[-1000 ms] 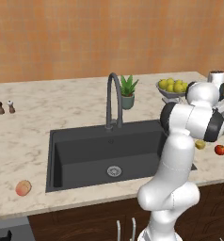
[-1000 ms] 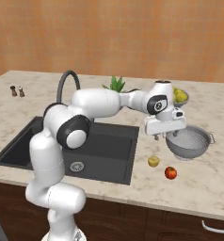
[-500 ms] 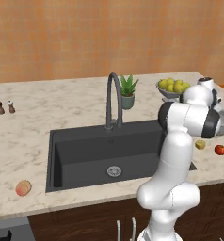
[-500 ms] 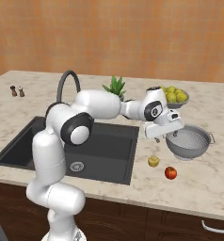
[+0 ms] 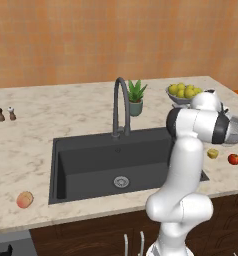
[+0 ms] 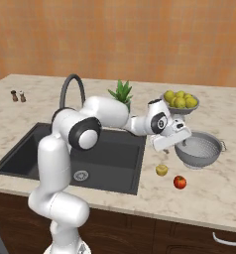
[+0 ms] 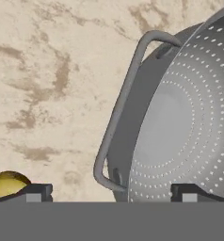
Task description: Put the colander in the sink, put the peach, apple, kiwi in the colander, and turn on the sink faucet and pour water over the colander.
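The silver perforated colander [image 6: 200,149] stands on the counter right of the black sink [image 6: 50,144]. My gripper [image 6: 178,145] hangs low at its left rim, open. In the hand view the colander [image 7: 189,117] is close up, and my gripper [image 7: 111,194] has one fingertip [image 7: 36,193] outside the wire side handle [image 7: 123,108] and the other over the bowl. The yellowish-green kiwi [image 6: 161,170] and red apple [image 6: 179,182] lie in front of the colander. The peach [image 5: 25,199] lies on the counter front left of the sink [image 5: 91,160]. The faucet [image 5: 120,107] stands behind the basin, no water running.
A grey fruit bowl [image 6: 179,101] heaped with yellow-green fruits stands behind the colander. A potted plant [image 6: 121,94] sits next to the faucet [image 6: 70,89]. Two small shakers [image 5: 6,114] stand at the far left. The counter edge runs close in front of the apple.
My hand has come down and slightly toward the sink side, settling at the colander's left rim. The jaws stay wide. No fruit or the colander has moved.
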